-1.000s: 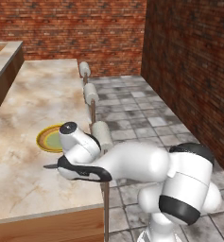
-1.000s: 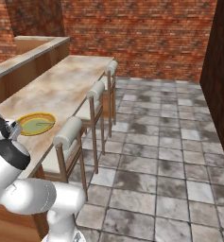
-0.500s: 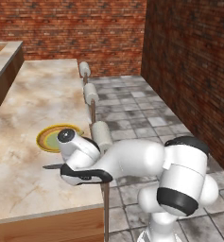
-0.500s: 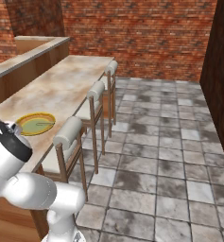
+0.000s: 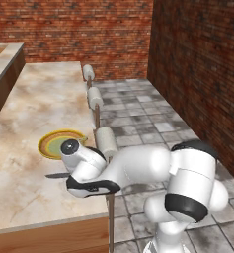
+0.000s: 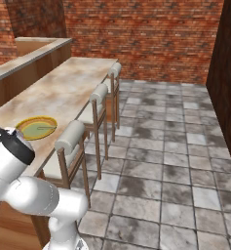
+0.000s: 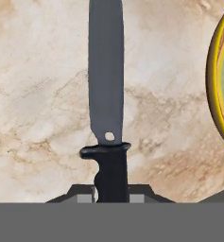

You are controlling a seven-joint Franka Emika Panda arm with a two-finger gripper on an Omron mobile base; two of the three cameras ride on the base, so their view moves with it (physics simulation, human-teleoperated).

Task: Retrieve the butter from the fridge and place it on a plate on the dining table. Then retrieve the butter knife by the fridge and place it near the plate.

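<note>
My gripper (image 7: 111,196) is shut on the dark handle of the butter knife (image 7: 106,85), whose grey blade points away from the hand, low over the dining table (image 7: 33,118). I cannot tell whether the blade touches the stone top. In the left base view the blade tip (image 5: 54,175) pokes out left of the gripper (image 5: 74,179). The plate (image 5: 52,141) with its yellow-orange rim lies just beyond the hand, and its rim (image 7: 216,85) shows to the right of the blade. The plate (image 6: 36,128) also lies near the table's edge. The butter and the fridge are out of view.
Three cushioned stools (image 5: 106,141) line the table's right side above a grey tiled floor (image 6: 175,161). A raised wooden counter (image 5: 2,62) runs along the table's far left. Brick walls (image 5: 197,64) close the room behind and to the right.
The hand has sunk a little toward the tabletop and the near edge with the knife still held. The arm's elbow has shifted. The plate has not moved.
</note>
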